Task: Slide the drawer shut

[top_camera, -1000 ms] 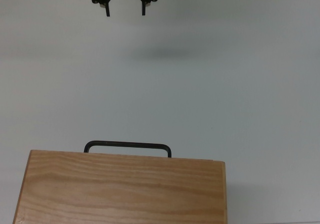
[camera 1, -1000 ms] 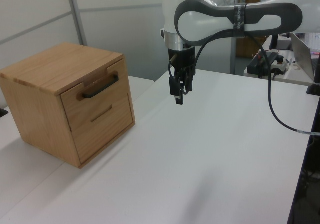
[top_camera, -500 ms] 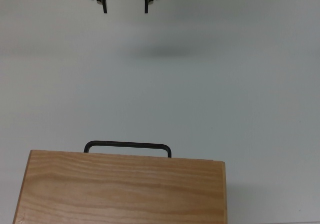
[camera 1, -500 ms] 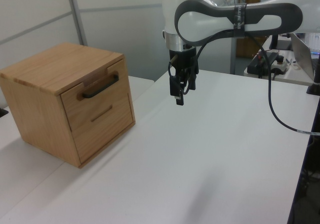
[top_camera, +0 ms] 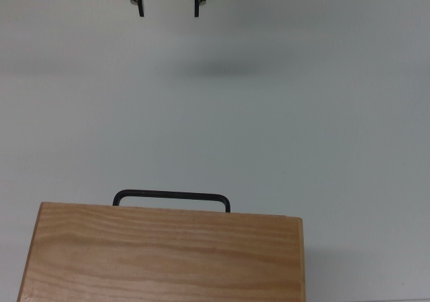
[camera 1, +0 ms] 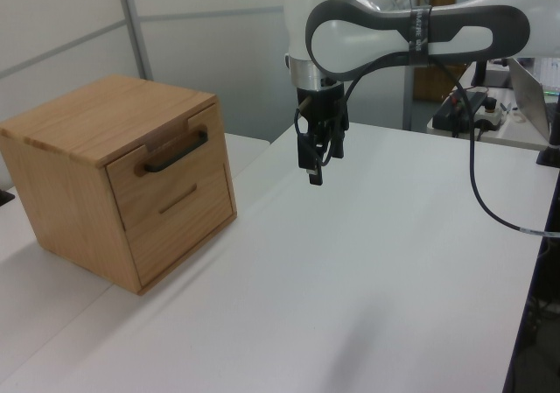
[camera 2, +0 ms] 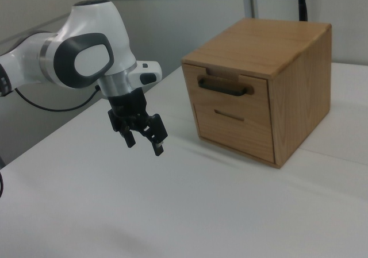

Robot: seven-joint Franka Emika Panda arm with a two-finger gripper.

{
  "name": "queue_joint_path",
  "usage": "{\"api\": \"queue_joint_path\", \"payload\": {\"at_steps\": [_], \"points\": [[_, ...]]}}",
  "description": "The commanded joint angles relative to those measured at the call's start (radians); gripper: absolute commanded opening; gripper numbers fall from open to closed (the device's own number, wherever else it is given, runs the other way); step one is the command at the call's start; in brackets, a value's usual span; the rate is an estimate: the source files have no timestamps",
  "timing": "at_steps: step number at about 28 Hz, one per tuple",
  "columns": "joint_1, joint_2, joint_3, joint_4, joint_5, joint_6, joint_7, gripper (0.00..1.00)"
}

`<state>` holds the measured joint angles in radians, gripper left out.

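Note:
The drawer [camera 1: 171, 171] is the upper one in a light wood cabinet [camera 1: 87, 117], and its front panel [camera 2: 232, 99] sits flush with the cabinet face. Its thin black bar handle [top_camera: 171, 196] pokes out past the cabinet's grained top [top_camera: 161, 255] in the top view. The same handle [camera 2: 224, 86] shows in the right view. My gripper [top_camera: 168, 11] hangs open and empty above the white table, far from the handle. In the left view the gripper [camera 1: 312, 167] is to the right of the cabinet. In the right view the gripper [camera 2: 145, 145] is to the left of the cabinet.
A second, lower drawer [camera 1: 181, 216] with a slot pull sits under the first. The white table [top_camera: 282, 127] stretches between gripper and cabinet. A black cable [camera 1: 479, 192] trails from the arm on the left view's right. Desks with equipment stand behind.
The gripper has drawn back slightly toward the top view's upper edge and its fingers have spread a little wider. The drawer and cabinet have not moved.

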<state>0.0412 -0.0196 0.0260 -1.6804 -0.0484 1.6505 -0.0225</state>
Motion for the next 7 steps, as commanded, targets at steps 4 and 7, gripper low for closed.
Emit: {"api": "queue_joint_path", "payload": {"at_steps": [4,7], "points": [[0.003,-0.025,-0.001,-0.013,0.008,-0.031,0.018,1.0],[0.003,-0.026,-0.001,-0.013,0.01,-0.031,0.018,1.0]]}}
